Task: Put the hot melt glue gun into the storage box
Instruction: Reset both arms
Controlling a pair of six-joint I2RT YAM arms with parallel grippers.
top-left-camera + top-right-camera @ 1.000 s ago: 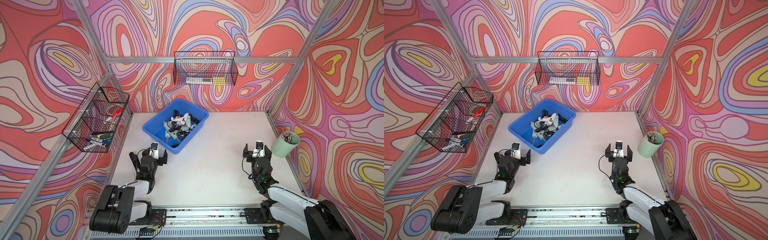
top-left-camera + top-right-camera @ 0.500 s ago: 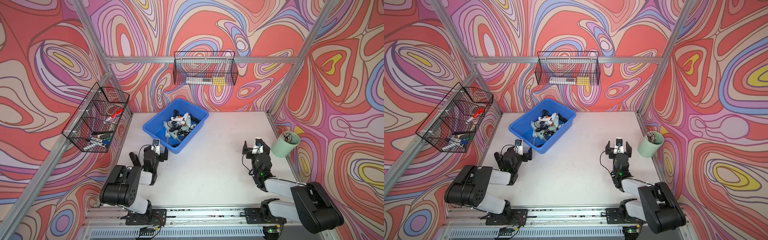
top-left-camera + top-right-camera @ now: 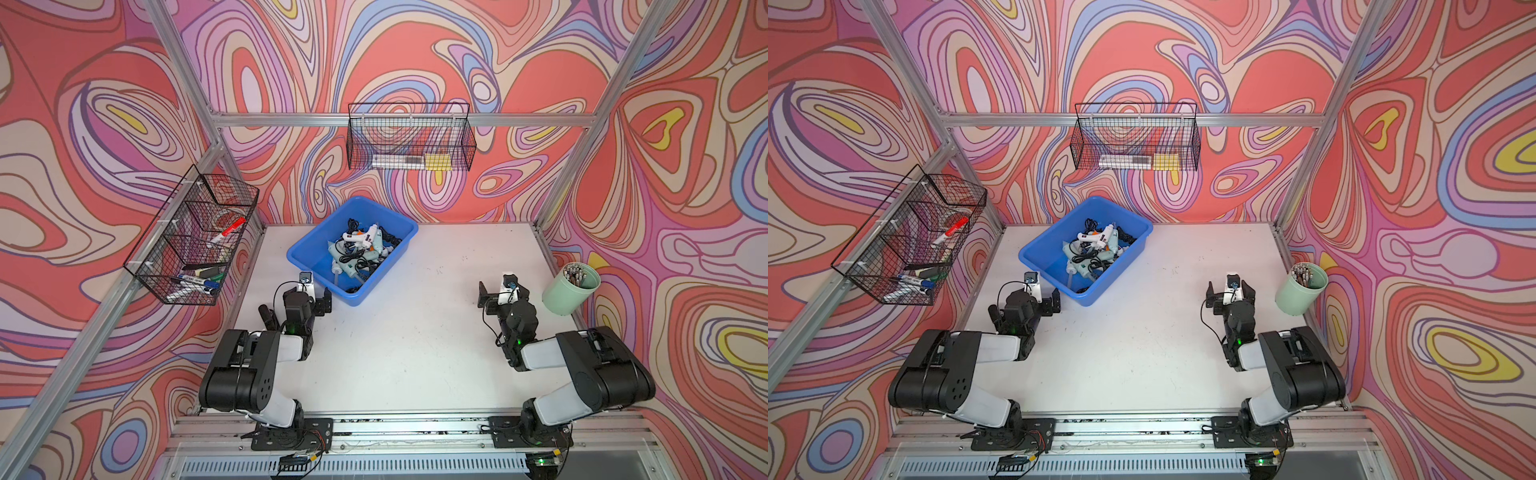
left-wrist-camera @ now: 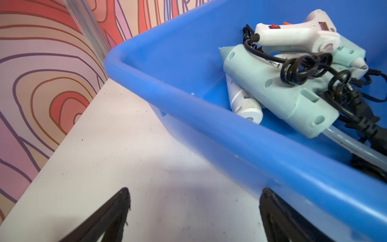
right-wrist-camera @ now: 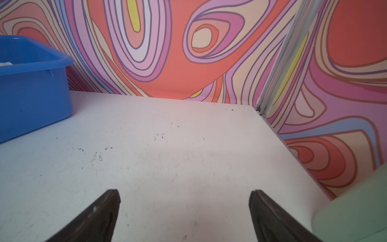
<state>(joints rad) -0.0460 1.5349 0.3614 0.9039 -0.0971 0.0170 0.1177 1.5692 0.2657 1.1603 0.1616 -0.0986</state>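
Observation:
The blue storage box (image 3: 409,227) sits at the back left of the white table in both top views (image 3: 1026,257). Inside lie several hot melt glue guns with black cords, a white one (image 3: 360,237) on top of mint ones (image 3: 344,261). The left wrist view shows the white gun (image 4: 293,35) and a mint gun (image 4: 272,88) over the box rim (image 4: 188,98). My left gripper (image 3: 297,308) (image 4: 194,191) is open and empty just before the box's near wall. My right gripper (image 3: 503,293) (image 5: 184,191) is open and empty over bare table.
A pale green cup (image 3: 571,289) of pens stands close to the right of my right gripper. Black wire baskets hang on the back wall (image 3: 409,137) and the left wall (image 3: 193,237). Aluminium frame posts edge the table.
Both arms have folded, their elbows rising over the front rail. Both grippers stayed open and shifted slightly toward the back wall.

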